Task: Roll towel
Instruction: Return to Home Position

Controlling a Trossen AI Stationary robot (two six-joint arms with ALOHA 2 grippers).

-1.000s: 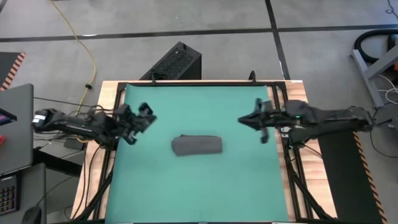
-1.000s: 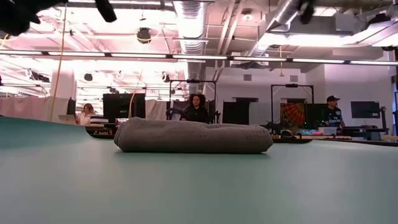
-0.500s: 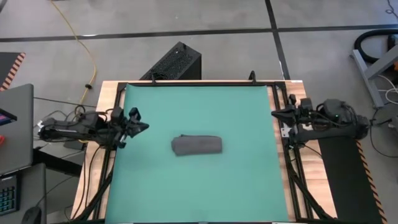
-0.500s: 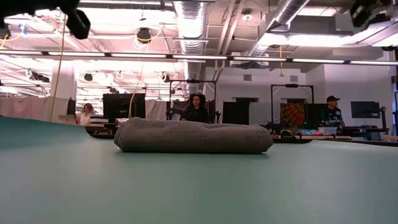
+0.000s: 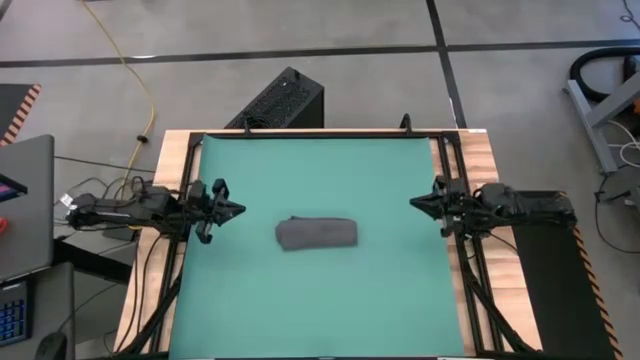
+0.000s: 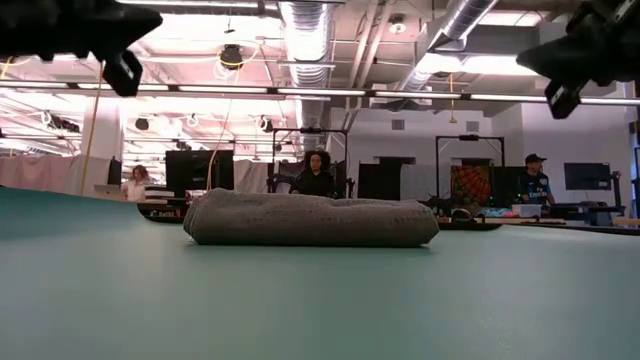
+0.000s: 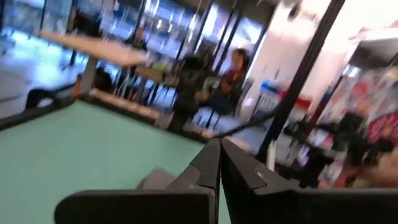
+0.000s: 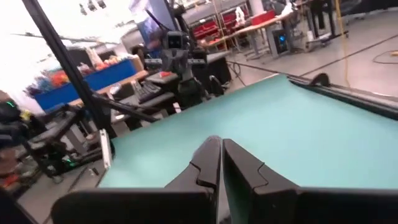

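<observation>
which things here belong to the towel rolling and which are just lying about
Job: rolled towel on the mat; left gripper, shut, at the mat's left edge; right gripper, slightly open, at its right edge.
Lying about: black box and yellow cable on the floor.

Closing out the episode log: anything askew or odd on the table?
Nothing stands out. The towel lies as a compact roll in the middle of the green mat. The left claw is shut and the right claw slightly open at opposite mat edges, clear of it.
</observation>
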